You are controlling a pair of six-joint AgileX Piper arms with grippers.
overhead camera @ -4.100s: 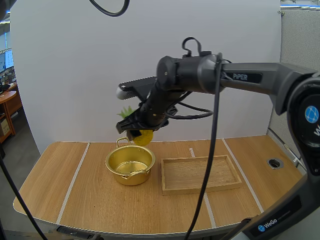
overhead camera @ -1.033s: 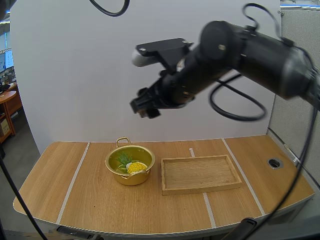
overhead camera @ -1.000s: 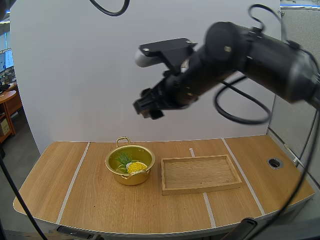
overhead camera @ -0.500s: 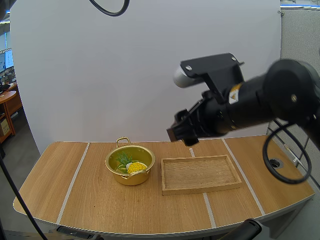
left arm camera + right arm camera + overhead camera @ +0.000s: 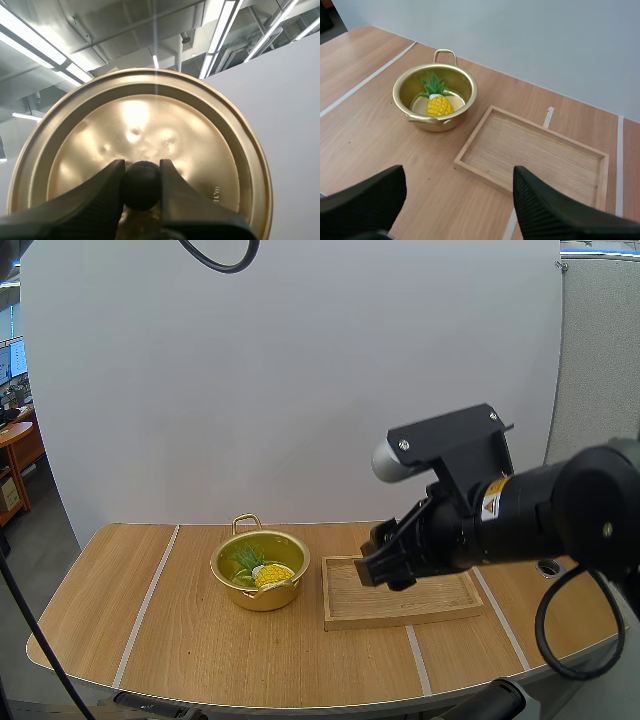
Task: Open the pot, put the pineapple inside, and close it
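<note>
- You have the tabletop [image 5: 180, 640] carrying two things, both in its back half, with its front edge bare.
- Your right arm [image 5: 520, 515] reaches in over the right side of the tabletop. Its right gripper [image 5: 385, 565] hangs above the left end of the tray. In the right wrist view the right gripper [image 5: 457, 172] has its two fingers spread wide, with nothing between them.
- The wooden tray [image 5: 400, 620] lies flat just right of the tabletop's middle, near the back edge. It sits just beside the pot, apart from it, and you can see its rim [image 5: 485, 175] from the right wrist.
- The lid [image 5: 140, 125] is off the pot. Your left gripper [image 5: 141, 172] pinches its black knob [image 5: 141, 184] between both fingertips, closed firmly on it.
- The pot [image 5: 262, 595] stands upright and uncovered left of the tabletop's middle, close to the back edge; its wall [image 5: 437, 122] shows gold.
- The pineapple [image 5: 268, 574] lies inside the pot on its bottom, its green leaves pointing toward the back edge [image 5: 439, 105].
</note>
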